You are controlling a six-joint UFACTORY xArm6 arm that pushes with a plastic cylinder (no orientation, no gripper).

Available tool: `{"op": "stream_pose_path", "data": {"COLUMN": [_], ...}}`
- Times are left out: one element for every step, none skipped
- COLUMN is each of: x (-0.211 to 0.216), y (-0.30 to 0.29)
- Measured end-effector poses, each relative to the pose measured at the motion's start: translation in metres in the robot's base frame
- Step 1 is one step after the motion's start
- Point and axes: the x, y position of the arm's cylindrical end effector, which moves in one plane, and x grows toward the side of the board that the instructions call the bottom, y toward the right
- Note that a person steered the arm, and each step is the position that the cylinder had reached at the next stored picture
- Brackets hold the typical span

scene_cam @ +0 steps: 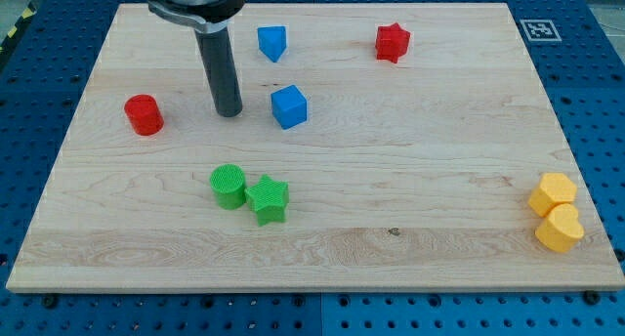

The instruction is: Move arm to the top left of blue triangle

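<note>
The blue triangle point(272, 42) lies near the view's top, left of centre. My tip point(229, 111) rests on the board below and to the left of it, with a clear gap between them. A blue cube point(289, 106) sits just to the right of my tip, below the triangle. The dark rod rises from the tip toward the view's top.
A red cylinder point(144, 114) is left of my tip. A red star point(392, 42) is at the top right. A green cylinder point(229, 187) and green star point(268, 199) touch at lower centre. Two yellow blocks point(554, 193) point(559, 229) sit at the right edge.
</note>
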Motion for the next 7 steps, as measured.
{"op": "stream_pose_path", "data": {"x": [0.0,0.0,0.0,-0.015,-0.016,-0.016,-0.009], "y": [0.04,0.069,0.08,0.08,0.089,0.099,0.115]}}
